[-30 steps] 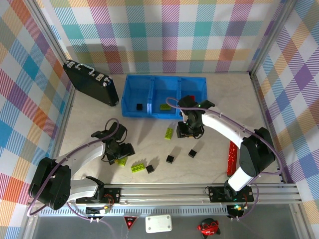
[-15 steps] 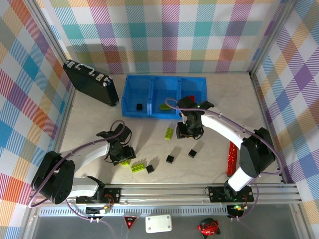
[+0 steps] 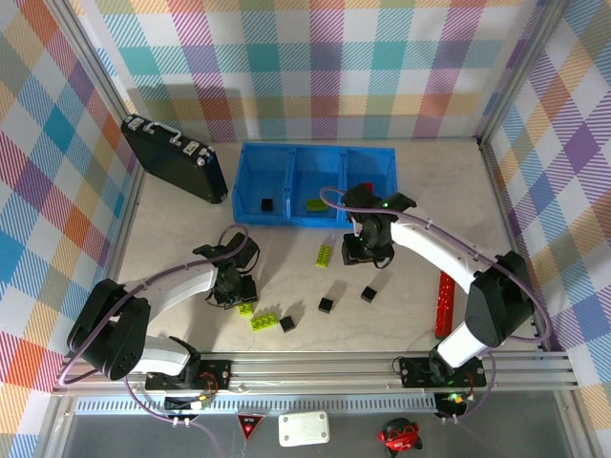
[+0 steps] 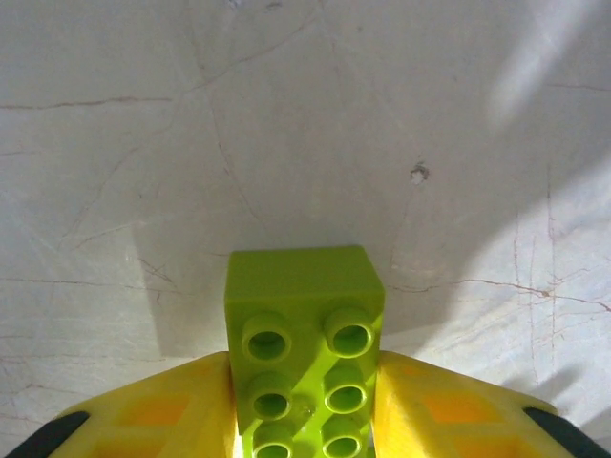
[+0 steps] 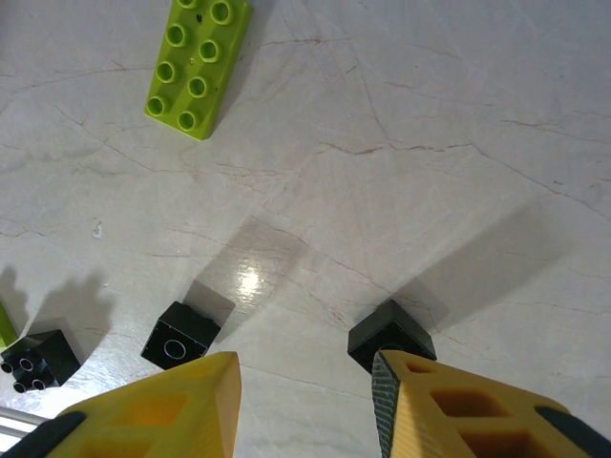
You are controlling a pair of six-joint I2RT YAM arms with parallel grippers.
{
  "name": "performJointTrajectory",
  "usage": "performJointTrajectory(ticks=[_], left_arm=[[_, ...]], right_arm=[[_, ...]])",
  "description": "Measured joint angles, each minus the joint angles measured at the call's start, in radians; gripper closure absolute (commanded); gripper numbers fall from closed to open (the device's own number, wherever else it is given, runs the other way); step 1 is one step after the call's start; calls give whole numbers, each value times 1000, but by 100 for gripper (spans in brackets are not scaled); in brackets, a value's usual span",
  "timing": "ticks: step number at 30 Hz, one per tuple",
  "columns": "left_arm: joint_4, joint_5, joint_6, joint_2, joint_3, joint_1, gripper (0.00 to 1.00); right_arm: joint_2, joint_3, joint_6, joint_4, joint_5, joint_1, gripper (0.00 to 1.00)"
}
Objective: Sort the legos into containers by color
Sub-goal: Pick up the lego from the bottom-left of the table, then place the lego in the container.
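Pinches a lime-green brick [image 4: 305,286] by its long sides in the left gripper [image 4: 305,396], long axis running straight out from the grip, low near the front of the table [image 4: 143,143], the blue bin's middle compartment [image 3: 320,176] well apart beyond; holds the right gripper [image 5: 305,367] partly open, empty, above black cubes [image 5: 389,332].

Glossy lime-green plastic brick [image 4: 305,353] on a smooth, faintly veined, slightly shiny stone-look tabletop [image 4: 286,114].
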Motion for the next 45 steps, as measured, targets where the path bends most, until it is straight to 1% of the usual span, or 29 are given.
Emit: performJointTrajectory(ticks=[9, 17, 20, 25, 32, 36, 39, 45], left_arm=[[-44, -16, 32, -3, 87, 0, 64], [-45, -14, 92, 20, 309, 0, 64], [-37, -12, 108, 63, 388, 0, 64], [-26, 2, 123, 179, 508, -3, 64], [26, 35, 141, 327, 682, -29, 65], [51, 34, 143, 406, 790, -40, 65], [80, 24, 150, 452, 847, -45, 65], [127, -35, 188, 560, 959, -47, 66]], right_arm=[[-47, -53, 0, -3, 34, 0, 58], [-77, -93, 1, -3, 56, 0, 58], [-93, -106, 1, -5, 64, 0, 58], [-118, -121, 6, -11, 73, 0, 58], [-144, -154, 27, -12, 76, 0, 58], [-162, -179, 45, -14, 76, 0, 58], [-182, -200, 61, -14, 75, 0, 58], [-236, -253, 113, 16, 47, 0, 58]])
